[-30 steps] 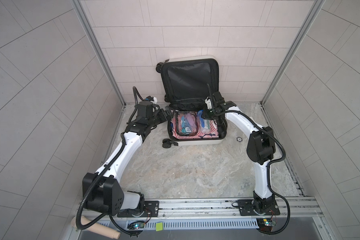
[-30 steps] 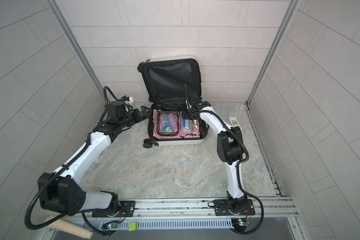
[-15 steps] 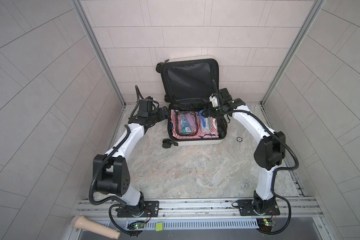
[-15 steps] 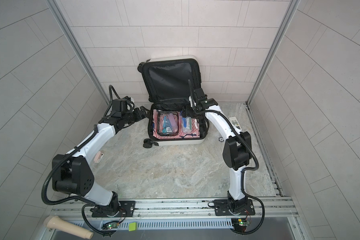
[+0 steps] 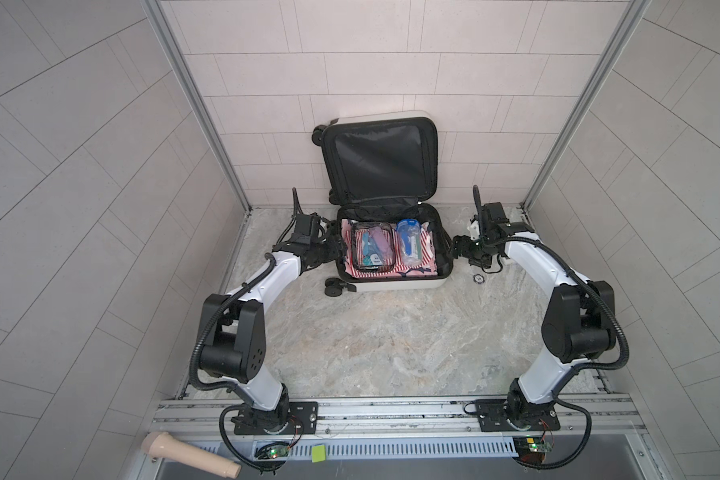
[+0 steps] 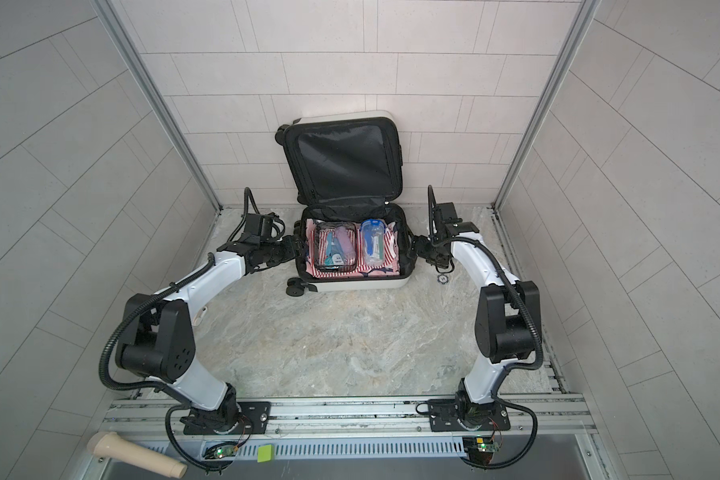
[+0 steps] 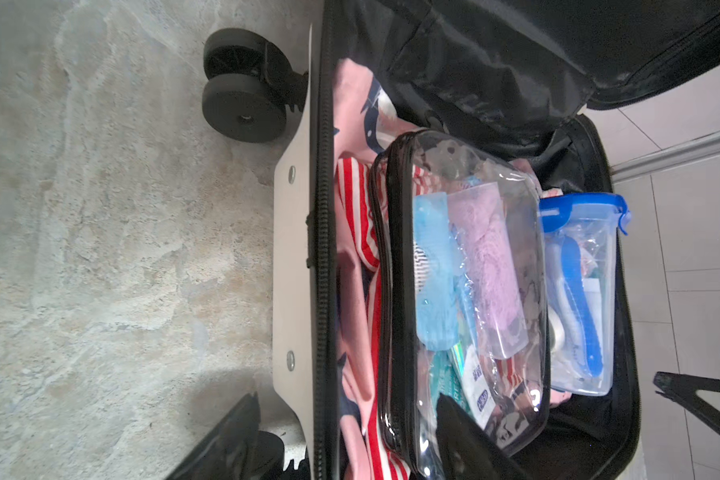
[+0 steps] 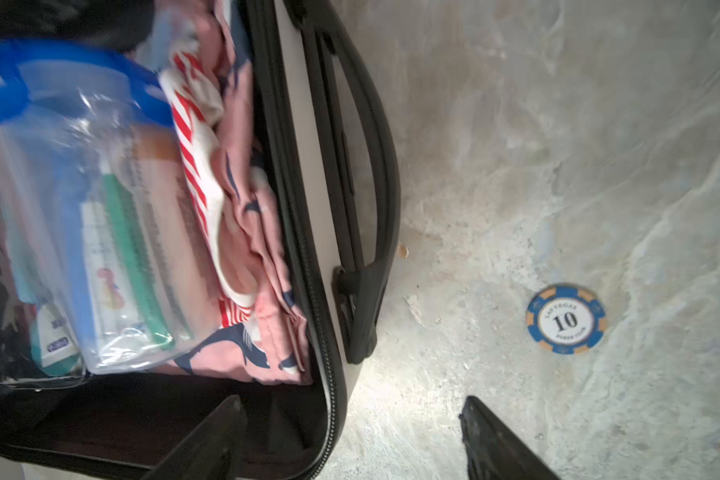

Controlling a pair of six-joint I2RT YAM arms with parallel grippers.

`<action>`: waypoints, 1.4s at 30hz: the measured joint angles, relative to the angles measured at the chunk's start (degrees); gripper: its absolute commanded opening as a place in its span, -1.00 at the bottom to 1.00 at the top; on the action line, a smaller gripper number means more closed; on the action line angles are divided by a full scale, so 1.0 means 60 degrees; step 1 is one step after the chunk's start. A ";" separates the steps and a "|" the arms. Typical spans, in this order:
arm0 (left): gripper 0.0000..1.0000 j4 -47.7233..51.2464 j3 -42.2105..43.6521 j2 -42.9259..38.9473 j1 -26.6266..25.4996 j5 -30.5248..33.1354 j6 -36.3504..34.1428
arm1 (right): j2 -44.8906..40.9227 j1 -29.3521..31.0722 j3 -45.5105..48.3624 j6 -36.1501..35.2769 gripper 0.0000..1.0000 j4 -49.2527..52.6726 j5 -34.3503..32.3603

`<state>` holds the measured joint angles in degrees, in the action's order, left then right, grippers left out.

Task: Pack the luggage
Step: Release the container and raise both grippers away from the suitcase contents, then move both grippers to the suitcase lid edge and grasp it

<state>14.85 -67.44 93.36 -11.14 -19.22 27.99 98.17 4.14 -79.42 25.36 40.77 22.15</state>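
Observation:
The luggage (image 5: pixel 395 286) (image 6: pixel 362 286) lies open at the back wall, its black-lined lid (image 5: pixel 381 162) propped upright. Its base holds red-striped and pink clothes (image 7: pixel 354 216), a clear black-edged pouch (image 7: pixel 466 266) and a clear blue-lidded box (image 8: pixel 80 174). My left gripper (image 5: pixel 335 249) (image 7: pixel 350 440) is open astride the left wall of the luggage (image 7: pixel 292 249), one finger outside and one over the pouch. My right gripper (image 5: pixel 458 249) (image 8: pixel 350 440) is open astride the right rim of the luggage (image 8: pixel 298 124), one finger inside and one over the floor. Neither holds anything.
A blue poker chip (image 5: pixel 478 278) (image 8: pixel 566 319) lies on the stone floor just right of the case. The case's black wheels (image 5: pixel 333 286) stick out at its front left. A beige handle (image 5: pixel 188 455) and a green tag (image 5: pixel 319 453) sit by the front rail.
My right gripper has opened and pulled out from over the blue-lidded box to the case's right rim. My left gripper has moved in onto the left wall, with its jaws somewhat narrower.

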 measured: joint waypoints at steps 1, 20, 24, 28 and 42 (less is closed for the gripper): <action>0.36 0.0055 -0.0084 0.0025 -0.0004 0.0004 -0.0022 | 0.0000 0.0007 0.0062 0.0018 0.65 -0.0029 0.0040; 0.89 -0.1228 -0.4328 0.1067 0.0423 0.0550 -0.1698 | -0.1297 0.0062 -0.1304 0.0102 0.72 -0.1741 -0.0317; 1.00 -0.2022 -0.4324 0.1177 0.0495 0.0860 -0.1942 | -0.1523 0.0153 -0.1392 0.0273 0.80 -0.3049 -0.1071; 1.00 -0.2466 -0.4575 0.1355 0.0557 0.0933 -0.2288 | -0.1300 0.0219 -0.1763 0.0350 0.84 -0.4280 -0.1341; 0.10 -0.3096 -0.7264 0.4368 0.1242 -0.0109 -0.2401 | 0.3289 0.0845 -0.7479 -0.0586 0.48 -0.4605 -0.1461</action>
<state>-3.73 -111.02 119.57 -3.68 -19.88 13.58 117.91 9.21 -124.29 21.85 13.15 13.39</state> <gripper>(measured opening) 0.579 0.766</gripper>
